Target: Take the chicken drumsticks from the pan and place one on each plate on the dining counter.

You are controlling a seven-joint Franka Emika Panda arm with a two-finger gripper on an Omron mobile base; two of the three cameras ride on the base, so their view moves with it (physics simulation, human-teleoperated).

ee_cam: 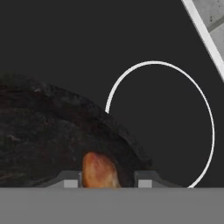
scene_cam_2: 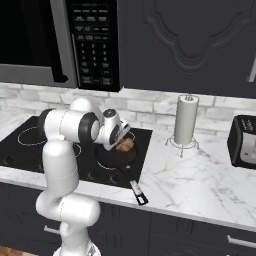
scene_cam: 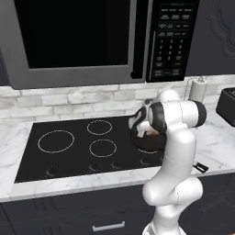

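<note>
A drumstick (ee_cam: 99, 170) lies in the pan (ee_cam: 43, 140) right between the gripper (ee_cam: 104, 183) fingers — jaws narrowed around it, though real grip can't be told.

Arm (scene_cam: 176, 151): stood upright from the base, bent at the elbow, forearm folded forward and down.
Wrist: angled downward, dark joint ring facing the left base camera.
Tool (ee_cam: 108, 180): lowered, pointing down; in the right base view it sat at (scene_cam_2: 121, 141), below the white hand housing.
Fingertips (ee_cam: 70, 180): two small dark tips, one on each side of a narrow gap.
Jaws: partly closed, set close to either side of the chicken drumstick (ee_cam: 99, 170); contact with it could not be confirmed.
</note>
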